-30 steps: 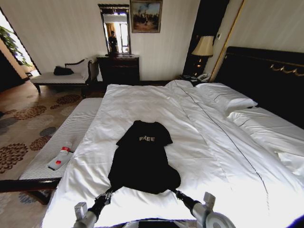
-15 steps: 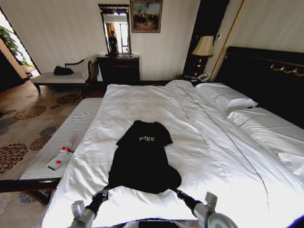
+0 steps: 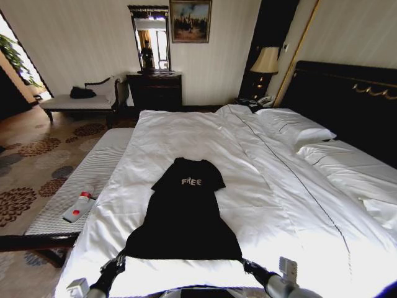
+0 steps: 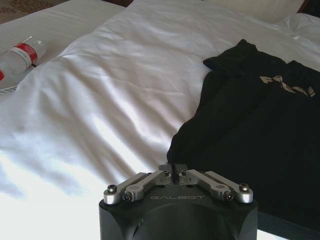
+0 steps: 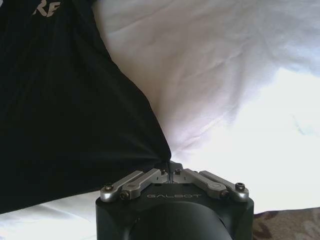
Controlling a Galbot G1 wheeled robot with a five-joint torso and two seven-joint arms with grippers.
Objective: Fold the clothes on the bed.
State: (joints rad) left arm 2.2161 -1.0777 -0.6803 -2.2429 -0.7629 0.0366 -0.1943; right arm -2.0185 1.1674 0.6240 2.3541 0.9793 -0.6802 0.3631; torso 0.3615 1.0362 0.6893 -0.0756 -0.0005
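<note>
You've got left gripper and right gripper pinching the T-shirt hem corners taut on the bed; next, draw the hem away from the collar and let go of it.

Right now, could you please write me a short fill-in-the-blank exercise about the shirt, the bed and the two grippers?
1. The black T-shirt lies on the white ____.
2. The white lettering on its chest reads ____.
3. The left gripper and the right gripper are each shut on a bottom ____ of the T-shirt.
4. On the striped bench beside the bed lies a ____.

Missing words: bed; FREE; corner; bottle
</note>
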